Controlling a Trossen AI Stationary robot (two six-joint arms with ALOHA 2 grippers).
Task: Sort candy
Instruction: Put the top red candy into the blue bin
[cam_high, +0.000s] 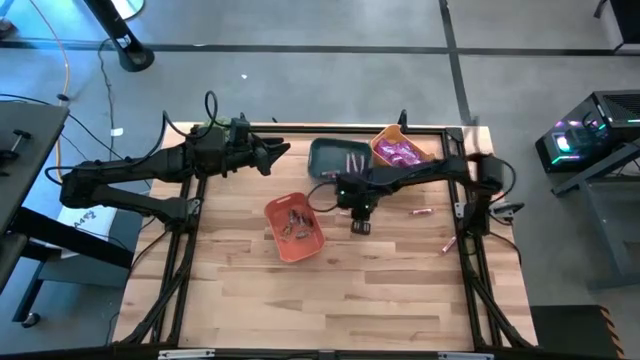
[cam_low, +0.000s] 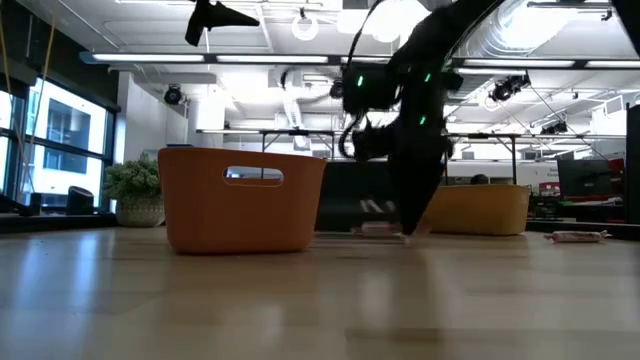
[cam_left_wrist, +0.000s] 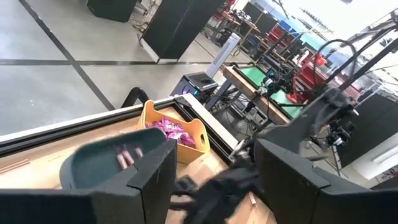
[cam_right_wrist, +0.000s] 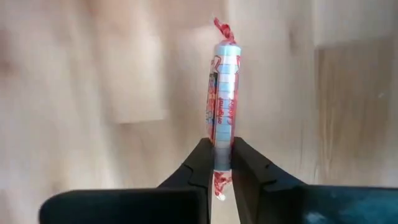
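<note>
Pink-striped candy roll (cam_right_wrist: 222, 112) is pinched near its lower end by the right gripper (cam_right_wrist: 222, 163) just above bare table at the teal bin's (cam_high: 328, 156) five o'clock, so it could be carried to that bin; the left gripper (cam_left_wrist: 211, 177), spread, waits at ten o'clock.

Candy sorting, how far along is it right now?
Mostly done: purple packets fill the yellow bin, pink sticks lie in the teal bin, brown pieces in the orange bin. In hand: the right gripper pinches a pink stick candy. Left: two candies on the table. The left gripper waits, open.
</note>
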